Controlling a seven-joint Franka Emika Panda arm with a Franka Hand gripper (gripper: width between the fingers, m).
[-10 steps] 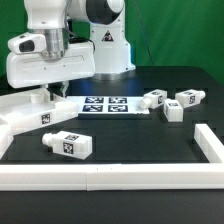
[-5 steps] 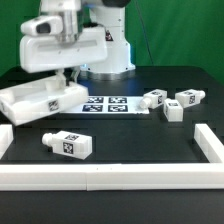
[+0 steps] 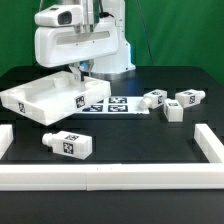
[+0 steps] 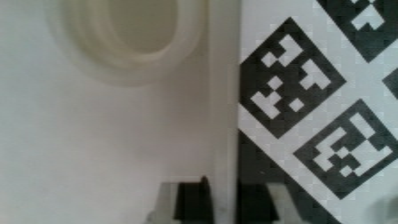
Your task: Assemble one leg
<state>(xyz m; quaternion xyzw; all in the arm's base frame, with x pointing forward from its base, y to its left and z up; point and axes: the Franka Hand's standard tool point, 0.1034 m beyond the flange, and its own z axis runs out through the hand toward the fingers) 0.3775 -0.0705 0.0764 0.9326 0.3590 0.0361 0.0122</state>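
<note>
1. Here, the gripper is pinched on the raised rim of the big white panel, holding it tilted toward the bench edge on the exterior view's left. The wrist view shows a fingertip against that rim, and a round socket further along the panel
2. The marker board lies flat toward the back edge at mid-bench. Whether the panel's corner touches it or only hangs above it cannot be told
3. One leg lies on its side near the front edge, well apart from the panel and near the white rail that runs along that edge
4. A second leg, a third leg and a fourth leg cluster toward the edge on the exterior view's right, just past the marker board
5. Progress looks early: no leg sits in a socket. The panel is in hand, and fetching a leg, seating it and fixing it are all left to do
</note>
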